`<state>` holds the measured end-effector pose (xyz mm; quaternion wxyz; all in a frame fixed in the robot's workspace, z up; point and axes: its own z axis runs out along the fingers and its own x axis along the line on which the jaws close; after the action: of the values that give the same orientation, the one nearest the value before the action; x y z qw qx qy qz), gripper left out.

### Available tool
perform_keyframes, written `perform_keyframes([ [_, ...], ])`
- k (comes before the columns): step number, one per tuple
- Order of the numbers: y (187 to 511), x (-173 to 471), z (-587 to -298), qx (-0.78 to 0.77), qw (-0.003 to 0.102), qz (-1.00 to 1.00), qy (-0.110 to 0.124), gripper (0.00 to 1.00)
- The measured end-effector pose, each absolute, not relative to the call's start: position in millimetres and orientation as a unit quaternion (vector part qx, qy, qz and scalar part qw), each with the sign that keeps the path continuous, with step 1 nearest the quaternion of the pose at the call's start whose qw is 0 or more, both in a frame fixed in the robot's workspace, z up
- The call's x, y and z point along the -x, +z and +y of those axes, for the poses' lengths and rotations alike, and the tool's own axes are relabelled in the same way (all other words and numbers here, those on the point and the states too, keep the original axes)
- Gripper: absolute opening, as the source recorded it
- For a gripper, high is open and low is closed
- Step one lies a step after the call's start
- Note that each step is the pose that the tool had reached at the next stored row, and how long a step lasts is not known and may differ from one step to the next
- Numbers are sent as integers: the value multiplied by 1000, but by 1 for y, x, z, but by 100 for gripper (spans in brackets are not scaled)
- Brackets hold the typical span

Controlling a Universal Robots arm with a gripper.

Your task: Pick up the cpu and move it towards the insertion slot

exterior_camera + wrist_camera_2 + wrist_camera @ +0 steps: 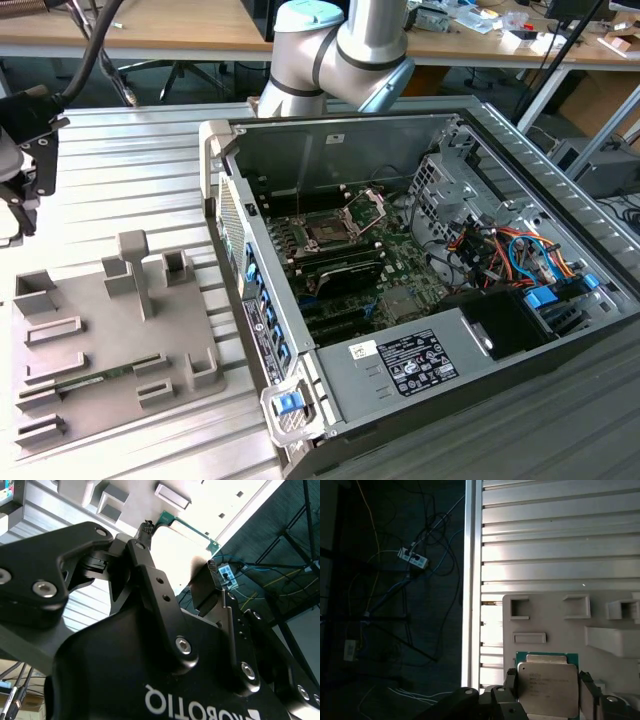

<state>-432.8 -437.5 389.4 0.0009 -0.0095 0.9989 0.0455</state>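
The cpu (546, 692), a silvery square chip with a green rim, sits between my two black fingers (510, 684); my gripper (179, 547) is shut on it. In the exterior view my gripper (18, 195) hangs at the far left, above the slatted table and left of the grey fixture plate (100, 330). The insertion slot (328, 230) is the dark square socket on the motherboard inside the open computer case, with its metal bracket (368, 207) hinged up. It lies well to the exterior view's right of my gripper.
The open computer case (400, 370) takes up the table's right half, its near wall (255, 300) standing between plate and socket. A green memory stick (95, 378) lies in the fixture plate. The table edge (472, 580) drops to a floor with cables.
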Motion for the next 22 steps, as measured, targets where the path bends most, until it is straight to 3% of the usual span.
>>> perform_keyframes([
  [22, 389, 423, -438, 10, 1, 999, 46, 55],
])
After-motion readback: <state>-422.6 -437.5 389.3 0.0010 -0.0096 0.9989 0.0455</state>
